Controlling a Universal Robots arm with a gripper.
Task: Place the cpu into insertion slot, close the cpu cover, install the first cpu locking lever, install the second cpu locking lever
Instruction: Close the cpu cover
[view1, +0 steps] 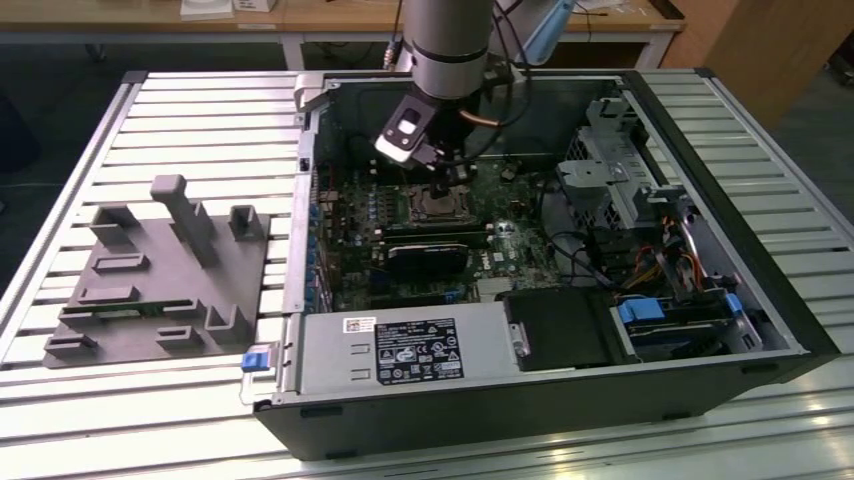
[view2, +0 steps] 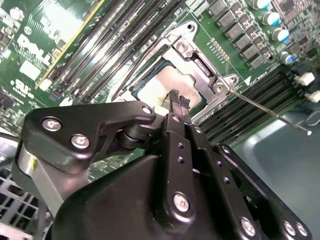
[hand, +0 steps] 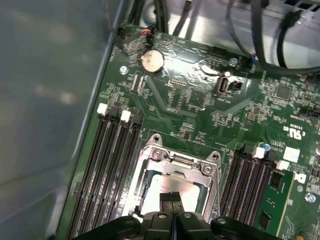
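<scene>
In both wrist views the cpu (view2: 157, 87) (hand: 172, 185) lies flat in the insertion slot (view1: 434, 207), its dull silver top showing through the window of the cpu cover (view2: 200, 65) (hand: 175, 161). The silvery cover frame is down around the chip. My gripper (view2: 178, 102) (hand: 172, 199) (view1: 449, 172) is shut, with its black fingertips together right over the chip's top and nothing between them. A thin metal locking lever (view2: 265, 111) sticks out from the socket's corner, slanting over the memory slots.
Long black memory slots (hand: 107, 165) (hand: 247, 180) flank the socket on both sides. In the exterior view a black graphics card (view1: 427, 255) sits just in front of the socket. A power supply (view1: 400, 350), drive cages (view1: 614, 160) and cables crowd the case. A grey fixture (view1: 160, 270) stands outside, on the exterior view's left.
</scene>
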